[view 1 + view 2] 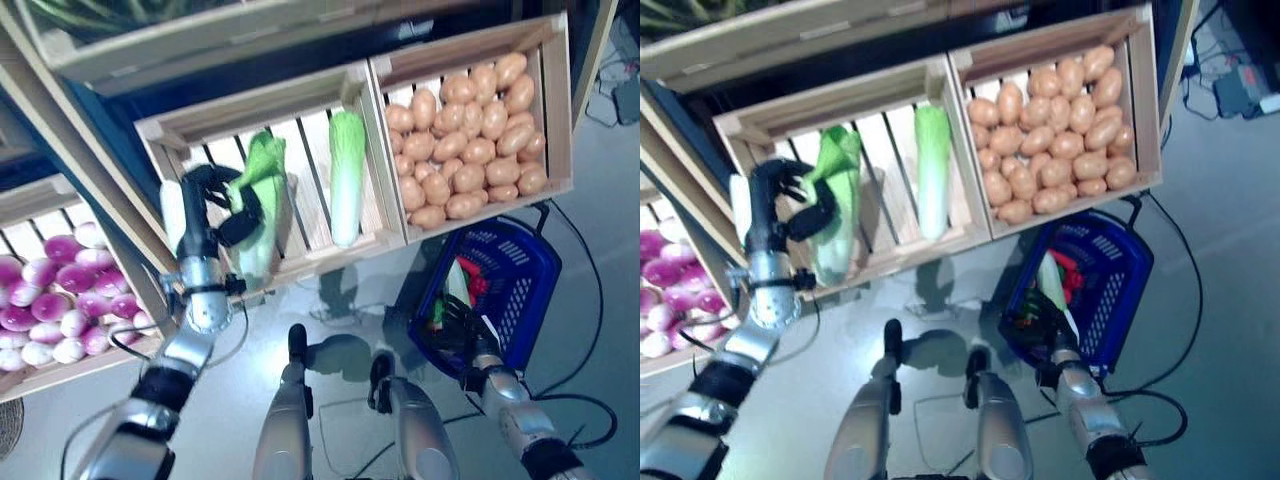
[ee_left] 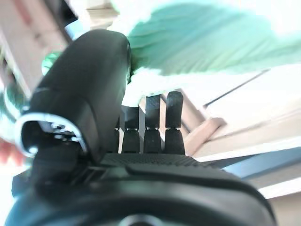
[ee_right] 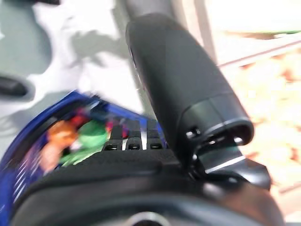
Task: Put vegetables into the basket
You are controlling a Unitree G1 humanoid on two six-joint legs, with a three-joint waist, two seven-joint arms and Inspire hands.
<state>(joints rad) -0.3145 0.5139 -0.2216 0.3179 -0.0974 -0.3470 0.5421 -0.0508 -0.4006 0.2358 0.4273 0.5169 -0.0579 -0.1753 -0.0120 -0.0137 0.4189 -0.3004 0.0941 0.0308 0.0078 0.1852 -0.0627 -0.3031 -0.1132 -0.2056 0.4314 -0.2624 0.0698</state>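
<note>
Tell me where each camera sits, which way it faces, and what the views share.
Left eye view: on the head, looking down at the wooden crates and blue basket; both arms show.
Right eye view: beside it, same scene; the left hand is curled round a napa cabbage.
Left wrist view: along the left hand, facing the cabbage.
Right wrist view: along the right hand, facing the basket.
Shared: cabbage, basket, potatoes.

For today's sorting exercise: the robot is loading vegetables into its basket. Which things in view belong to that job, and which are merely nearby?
Part of the job:
- left hand closing on a cabbage
- right hand open at the blue basket
- second cabbage

Merely nearby:
- potatoes
- turnips
</note>
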